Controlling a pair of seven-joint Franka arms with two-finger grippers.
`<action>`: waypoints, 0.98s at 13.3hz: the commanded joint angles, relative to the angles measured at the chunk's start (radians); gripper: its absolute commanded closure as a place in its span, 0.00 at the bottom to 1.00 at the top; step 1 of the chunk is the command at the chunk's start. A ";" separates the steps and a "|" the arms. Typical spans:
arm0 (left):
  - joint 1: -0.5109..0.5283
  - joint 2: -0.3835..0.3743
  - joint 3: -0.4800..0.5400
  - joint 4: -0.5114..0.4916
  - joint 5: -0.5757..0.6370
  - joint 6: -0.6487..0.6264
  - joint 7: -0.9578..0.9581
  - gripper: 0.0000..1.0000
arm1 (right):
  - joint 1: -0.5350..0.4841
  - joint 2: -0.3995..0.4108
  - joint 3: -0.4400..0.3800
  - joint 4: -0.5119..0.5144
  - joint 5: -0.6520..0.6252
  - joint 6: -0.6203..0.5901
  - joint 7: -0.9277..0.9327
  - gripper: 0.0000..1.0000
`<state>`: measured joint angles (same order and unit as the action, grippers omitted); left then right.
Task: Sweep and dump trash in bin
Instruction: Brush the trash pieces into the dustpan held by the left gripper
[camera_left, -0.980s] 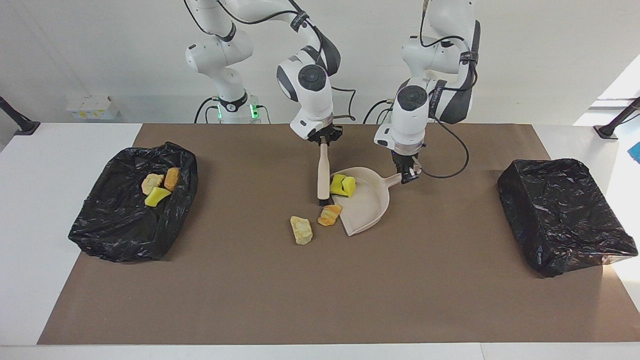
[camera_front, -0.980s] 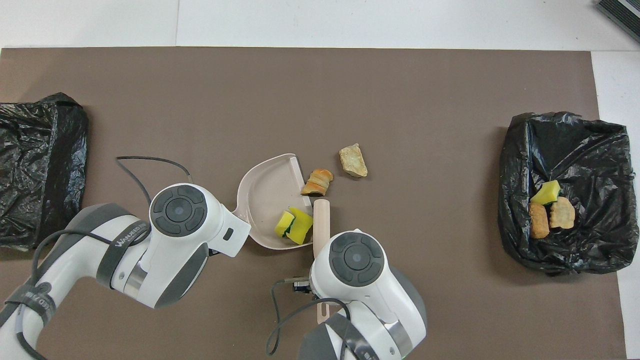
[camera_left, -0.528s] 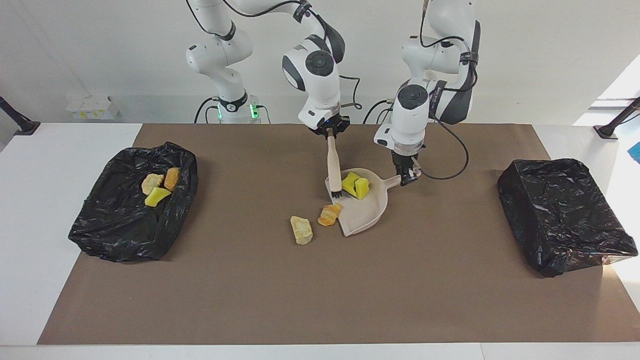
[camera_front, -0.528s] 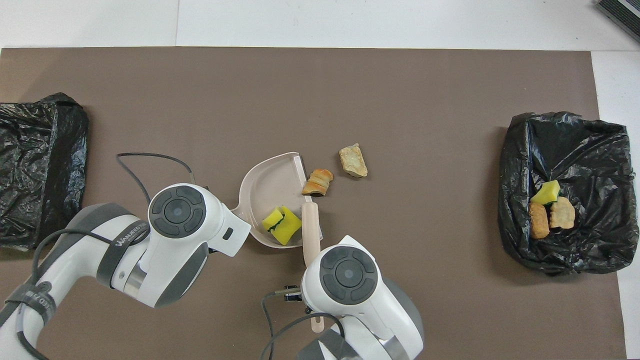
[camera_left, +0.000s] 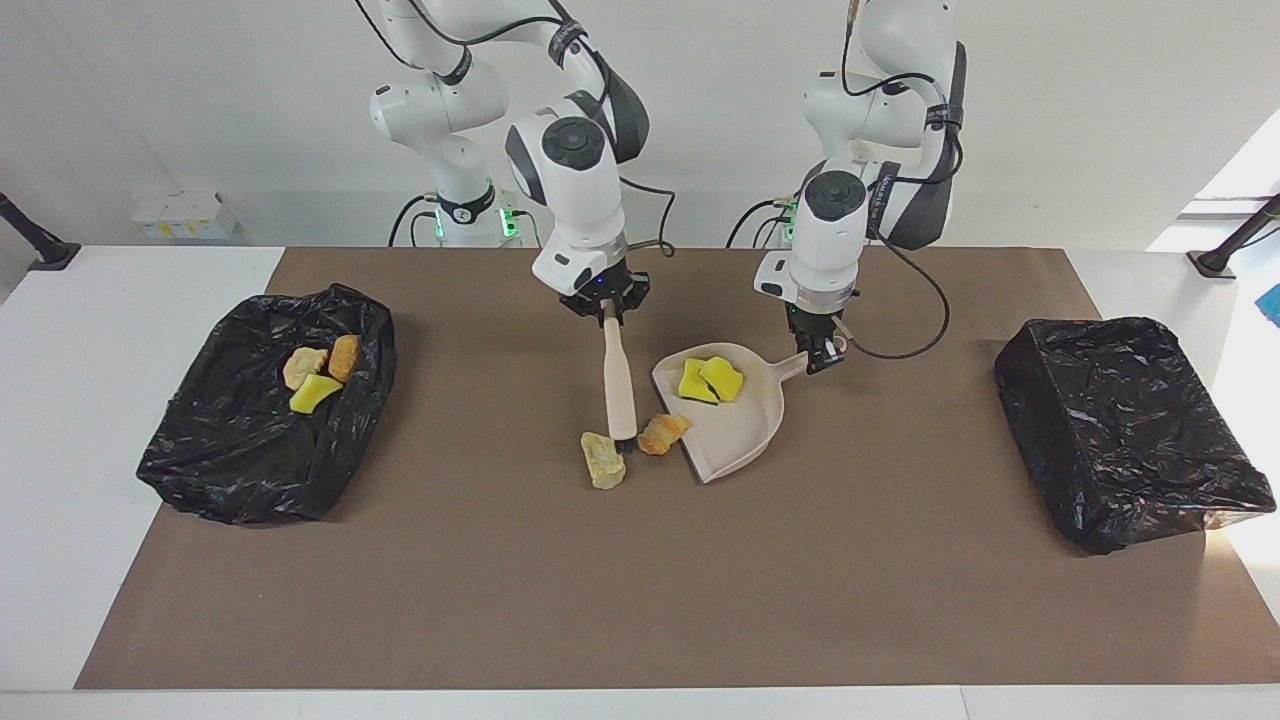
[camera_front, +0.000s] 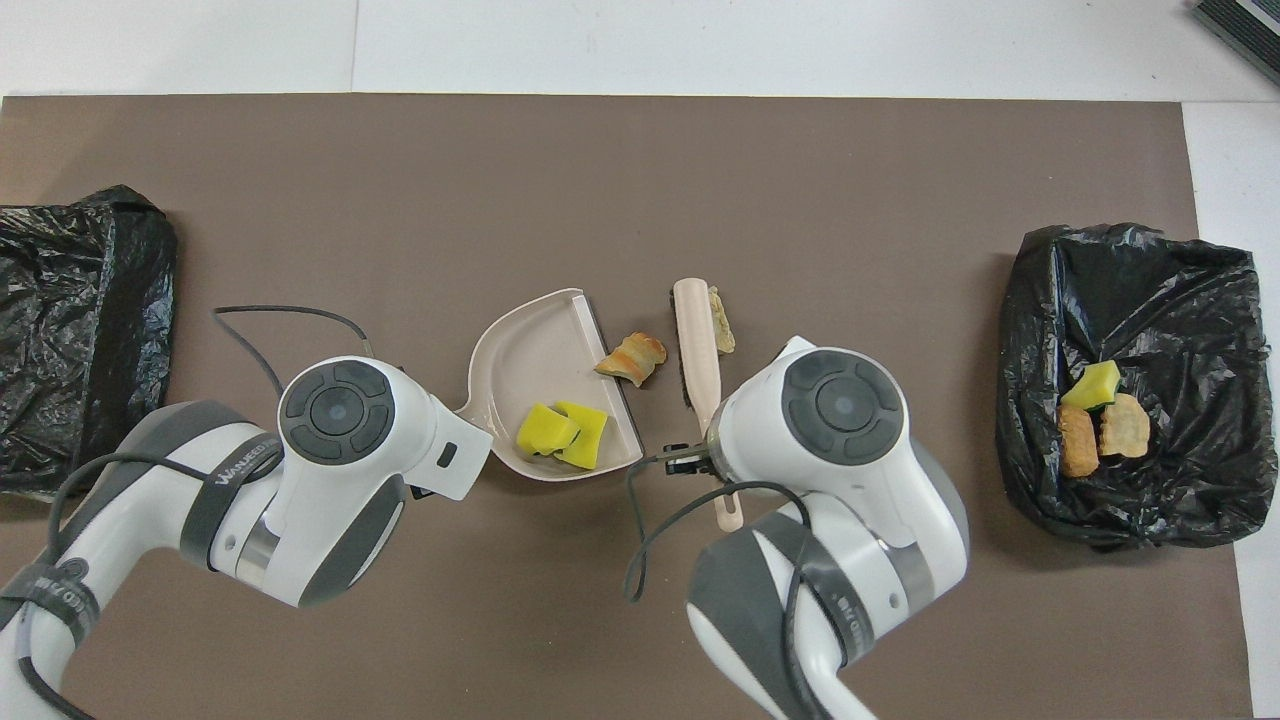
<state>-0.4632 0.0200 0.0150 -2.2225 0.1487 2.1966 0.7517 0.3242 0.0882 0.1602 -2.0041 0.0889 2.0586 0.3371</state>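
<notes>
Over brown matting, right gripper (camera_left: 605, 312) clamps the brush (camera_left: 619, 383) at a slant; left gripper (camera_left: 820, 357) grips the dustpan (camera_left: 745, 420) handle.

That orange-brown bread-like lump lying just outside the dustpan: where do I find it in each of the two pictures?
Facing view: the orange-brown lump lies at the centre, on the mat between the brush and the dustpan lip.
Overhead view: the same lump sits just above centre, again between dustpan and brush.
Shared landmark: the two yellow sponge chunks in the dustpan.
</notes>
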 joint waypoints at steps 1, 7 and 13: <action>0.008 0.018 -0.003 0.049 -0.020 -0.061 -0.015 1.00 | -0.117 0.077 0.012 0.089 -0.064 -0.058 -0.166 1.00; -0.011 0.024 -0.001 0.089 -0.011 -0.173 -0.069 1.00 | -0.087 0.159 0.016 0.107 -0.150 -0.040 -0.214 1.00; -0.012 0.021 -0.003 0.078 -0.009 -0.150 -0.068 1.00 | 0.096 0.160 0.019 0.068 -0.046 0.040 -0.096 1.00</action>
<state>-0.4655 0.0389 0.0089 -2.1551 0.1435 2.0467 0.6949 0.3871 0.2515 0.1757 -1.9264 -0.0064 2.0631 0.2134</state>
